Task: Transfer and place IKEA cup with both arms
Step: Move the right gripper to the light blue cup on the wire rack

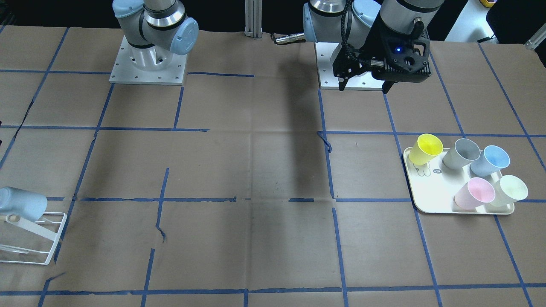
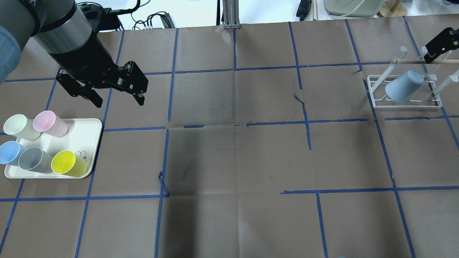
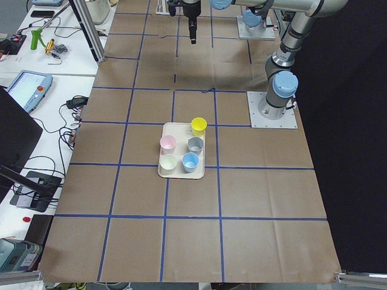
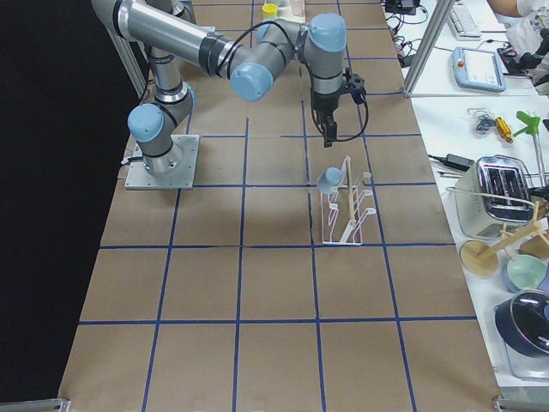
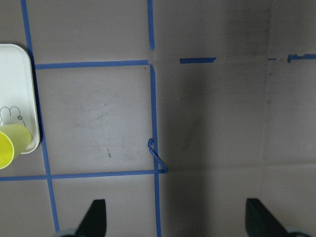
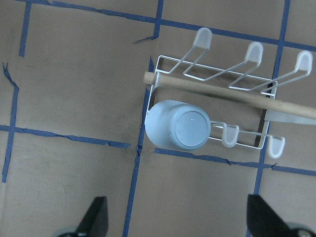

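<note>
Brown paper surface (image 2: 233,161) carries a white rack (image 6: 203,37) near one edge. The right fingers (image 6: 96,219) are spread wide above the rack, holding nothing. The IKEA cup (image 6: 177,124) sits bottom-up on a rack peg. The left fingers (image 2: 94,97) are spread too and touch nothing, far from the rack, with a wide stretch of surface between.

— What covers the table (image 2: 233,161)?
— Brown paper, gridded with blue tape (image 2: 265,67) that is peeling in places.
— And on it, seen from overhead?
— A white tray (image 2: 86,134) at nine o'clock and a white wire rack (image 6: 212,92) at two o'clock, well apart.
— Anything else?
— From the front camera, the right base (image 1: 147,76) is at eleven and the left base (image 1: 326,83) at one.
</note>
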`<state>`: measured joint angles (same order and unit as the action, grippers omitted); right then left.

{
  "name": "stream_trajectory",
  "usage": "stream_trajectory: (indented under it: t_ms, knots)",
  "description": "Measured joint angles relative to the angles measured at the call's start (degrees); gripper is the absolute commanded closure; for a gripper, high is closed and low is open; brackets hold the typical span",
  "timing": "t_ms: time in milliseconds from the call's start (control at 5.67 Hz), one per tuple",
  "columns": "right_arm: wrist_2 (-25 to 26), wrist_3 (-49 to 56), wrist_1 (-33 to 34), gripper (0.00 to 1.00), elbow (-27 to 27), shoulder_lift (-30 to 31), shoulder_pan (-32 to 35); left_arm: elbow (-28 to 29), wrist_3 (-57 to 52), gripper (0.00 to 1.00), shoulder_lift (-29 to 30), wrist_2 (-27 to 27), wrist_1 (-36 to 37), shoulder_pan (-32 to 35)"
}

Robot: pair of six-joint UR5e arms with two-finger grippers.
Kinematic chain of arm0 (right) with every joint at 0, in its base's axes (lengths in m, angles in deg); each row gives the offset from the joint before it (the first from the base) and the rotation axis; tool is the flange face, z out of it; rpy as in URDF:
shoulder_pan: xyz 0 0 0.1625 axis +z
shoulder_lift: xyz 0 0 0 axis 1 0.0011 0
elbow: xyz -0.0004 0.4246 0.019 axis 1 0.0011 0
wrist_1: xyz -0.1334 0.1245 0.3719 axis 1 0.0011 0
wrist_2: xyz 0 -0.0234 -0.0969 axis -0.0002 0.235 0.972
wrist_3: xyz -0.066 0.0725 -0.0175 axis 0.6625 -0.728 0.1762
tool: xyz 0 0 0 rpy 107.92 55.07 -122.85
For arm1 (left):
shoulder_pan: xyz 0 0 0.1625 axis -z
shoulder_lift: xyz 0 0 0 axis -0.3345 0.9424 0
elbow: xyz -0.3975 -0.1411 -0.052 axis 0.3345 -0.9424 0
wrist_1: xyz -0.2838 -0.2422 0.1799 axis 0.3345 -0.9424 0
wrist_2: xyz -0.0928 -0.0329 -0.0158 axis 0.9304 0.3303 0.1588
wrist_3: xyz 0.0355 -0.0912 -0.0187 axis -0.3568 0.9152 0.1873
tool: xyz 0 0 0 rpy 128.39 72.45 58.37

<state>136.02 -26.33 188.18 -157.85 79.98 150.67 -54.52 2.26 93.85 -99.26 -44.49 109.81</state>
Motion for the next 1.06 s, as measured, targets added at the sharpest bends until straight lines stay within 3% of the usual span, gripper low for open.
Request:
stream_trajectory:
  t_ms: [529, 1059]
  knots:
    - [-0.68, -2.22, 2.17, 0.00, -3.72, -2.00, 0.08, 0.91, -1.65, 0.01, 0.13, 0.14, 0.45, -0.84]
    - [-0.70, -5.38, 13.90, 0.00, -4.05, -9.26, 1.58, 0.95, -0.76, 0.01, 0.41, 0.31, 0.82, -0.69]
